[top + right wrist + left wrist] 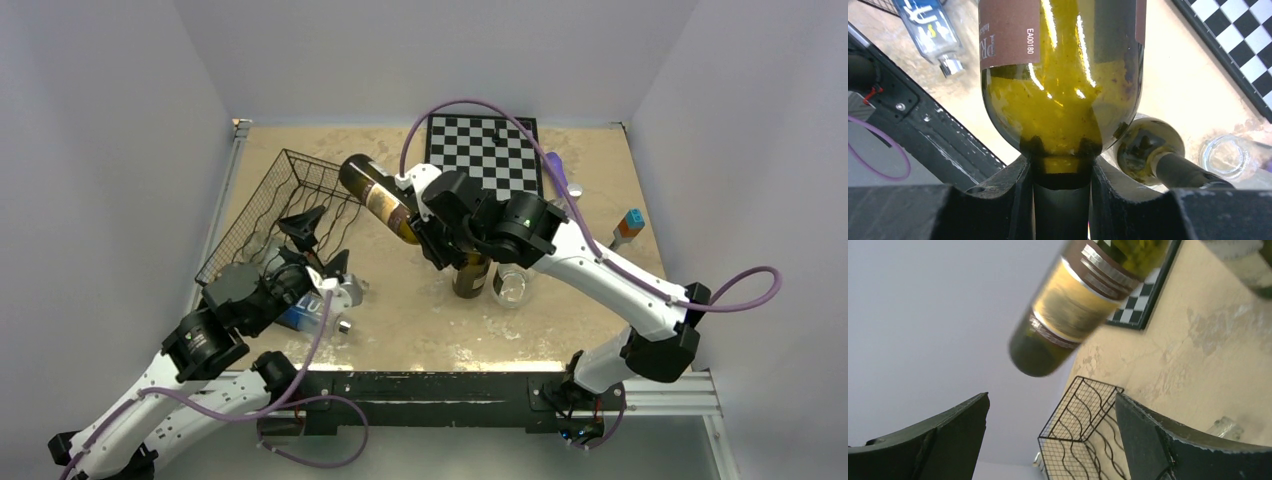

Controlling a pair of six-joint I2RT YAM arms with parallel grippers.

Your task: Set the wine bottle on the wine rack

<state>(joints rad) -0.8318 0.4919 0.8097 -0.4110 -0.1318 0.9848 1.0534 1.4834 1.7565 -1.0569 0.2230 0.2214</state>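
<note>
My right gripper [428, 232] is shut on the neck of a dark green wine bottle [378, 198] with a gold-and-brown label. It holds it in the air, base pointing up-left toward the black wire wine rack [285, 210]. In the right wrist view the fingers [1013, 192] clamp the neck below the bottle [1063, 90]. My left gripper [318, 243] is open and empty just right of the rack's near end. The left wrist view shows the bottle's base [1068, 315] above and the rack [1083, 435] between the open fingers [1148, 435].
A second green bottle [471, 272] stands upright under the right arm, with a clear glass [511, 286] beside it. A clear flat bottle with a blue label [318, 308] lies by the left gripper. A chessboard [485, 150] lies at the back. Small items [628, 226] sit at the right.
</note>
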